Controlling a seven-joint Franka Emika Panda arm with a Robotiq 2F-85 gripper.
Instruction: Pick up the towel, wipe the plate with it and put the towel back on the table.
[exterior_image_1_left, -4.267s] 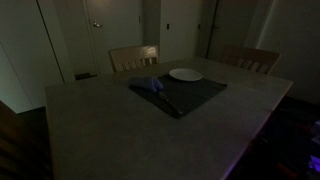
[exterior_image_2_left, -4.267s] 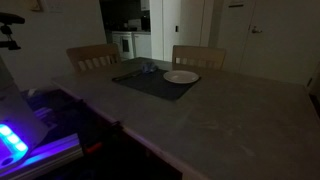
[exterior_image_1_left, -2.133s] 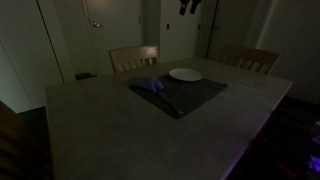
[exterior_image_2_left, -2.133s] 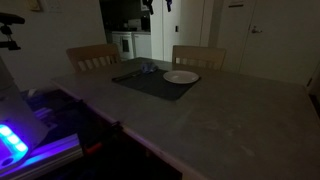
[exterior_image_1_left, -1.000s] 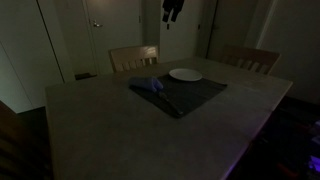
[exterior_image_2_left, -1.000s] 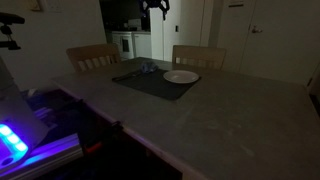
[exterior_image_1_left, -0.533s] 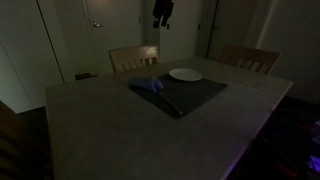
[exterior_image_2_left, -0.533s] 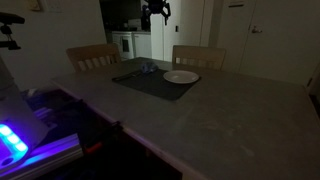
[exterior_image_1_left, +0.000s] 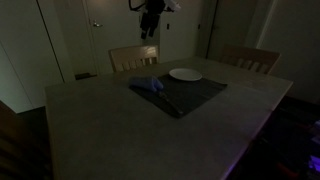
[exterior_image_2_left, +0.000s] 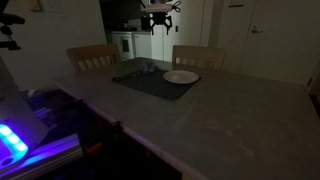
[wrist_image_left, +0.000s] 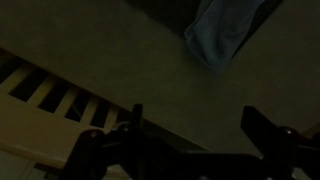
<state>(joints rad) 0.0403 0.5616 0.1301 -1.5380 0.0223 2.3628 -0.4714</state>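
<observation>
The room is very dark. A crumpled bluish towel (exterior_image_1_left: 149, 85) lies on a dark placemat (exterior_image_1_left: 185, 93) on the table, and also shows in an exterior view (exterior_image_2_left: 146, 69) and at the top of the wrist view (wrist_image_left: 225, 30). A white plate (exterior_image_1_left: 185, 74) sits at the mat's far edge, seen in both exterior views (exterior_image_2_left: 181, 77). My gripper (exterior_image_1_left: 150, 30) hangs high above the table, above and behind the towel, also seen in an exterior view (exterior_image_2_left: 159, 22). In the wrist view its fingers (wrist_image_left: 193, 122) are spread apart and empty.
The grey table (exterior_image_1_left: 120, 125) has two wooden chairs at its far side (exterior_image_1_left: 133, 58) (exterior_image_1_left: 250, 59). In the wrist view a chair back with slats (wrist_image_left: 40, 95) lies below left. A lit blue device (exterior_image_2_left: 12, 140) stands beside the table.
My gripper has come into view from the top and moved down and across toward the towel's side of the table. Towel and plate have not moved.
</observation>
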